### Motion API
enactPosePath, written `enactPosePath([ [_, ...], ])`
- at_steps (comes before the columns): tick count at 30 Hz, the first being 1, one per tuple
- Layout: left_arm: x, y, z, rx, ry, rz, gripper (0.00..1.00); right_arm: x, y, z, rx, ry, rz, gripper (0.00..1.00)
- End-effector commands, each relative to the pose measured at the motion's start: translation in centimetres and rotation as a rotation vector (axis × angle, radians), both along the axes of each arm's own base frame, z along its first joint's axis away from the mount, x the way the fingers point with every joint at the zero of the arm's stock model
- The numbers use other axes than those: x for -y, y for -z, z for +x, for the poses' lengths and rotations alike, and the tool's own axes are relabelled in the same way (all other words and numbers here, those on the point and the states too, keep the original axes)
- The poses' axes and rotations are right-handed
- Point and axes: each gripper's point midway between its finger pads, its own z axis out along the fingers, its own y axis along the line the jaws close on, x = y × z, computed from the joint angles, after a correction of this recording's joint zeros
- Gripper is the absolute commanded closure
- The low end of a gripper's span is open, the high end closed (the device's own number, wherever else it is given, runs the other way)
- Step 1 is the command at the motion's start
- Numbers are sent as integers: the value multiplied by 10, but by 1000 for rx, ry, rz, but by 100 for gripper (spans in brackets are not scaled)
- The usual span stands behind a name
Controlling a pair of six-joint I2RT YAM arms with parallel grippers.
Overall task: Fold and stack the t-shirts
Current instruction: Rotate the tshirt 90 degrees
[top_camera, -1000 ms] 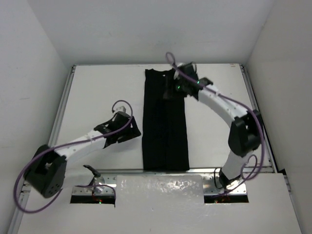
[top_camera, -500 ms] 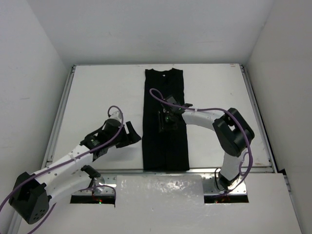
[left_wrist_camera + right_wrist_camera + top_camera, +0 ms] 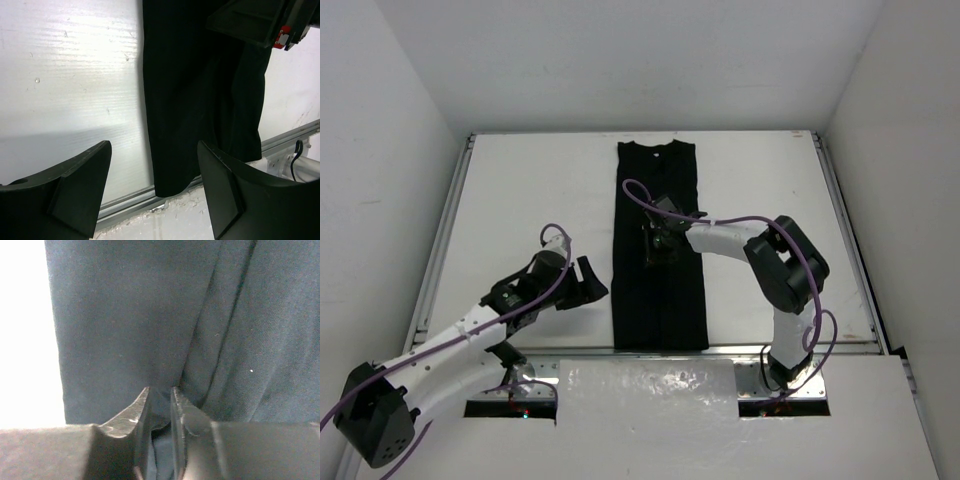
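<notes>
One t-shirt (image 3: pixel 660 300), folded lengthwise on the surface (image 3: pixel 520 200).
Right gripper (image 3: pixel 160 402) pinches a mid-cloth ridge, apparently to fold crosswise; left gripper (image 3: pixel 154 155) spread, waiting beside.

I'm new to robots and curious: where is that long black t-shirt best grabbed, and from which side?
Likely the near hem's corners, coming from the near edge: the t-shirt lies flat as a long narrow strip, so lifting one short end folds it over itself.
</notes>
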Motion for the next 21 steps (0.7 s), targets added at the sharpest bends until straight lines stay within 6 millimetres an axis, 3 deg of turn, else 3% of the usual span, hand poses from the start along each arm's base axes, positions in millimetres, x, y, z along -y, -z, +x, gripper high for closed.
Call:
enactPosePath([
  [1, 5, -10, 5, 30, 10, -14, 32, -9, -11, 16, 50, 25, 21, 82],
  [7, 5, -12, 5, 39, 13, -18, 32, -9, -13, 19, 56, 25, 10, 99],
  [14, 6, -10, 5, 35, 15, -13, 32, -3, -8, 17, 56, 31, -17, 100],
  [17, 6, -10, 5, 33, 16, -16, 32, 3, -7, 15, 57, 41, -40, 81],
  [18, 6, -10, 5, 35, 18, -18, 32, 4, -9, 16, 71, 46, -33, 68],
  [21, 7, -9, 4, 34, 26, -20, 32, 4, -11, 17, 76, 40, -36, 61],
])
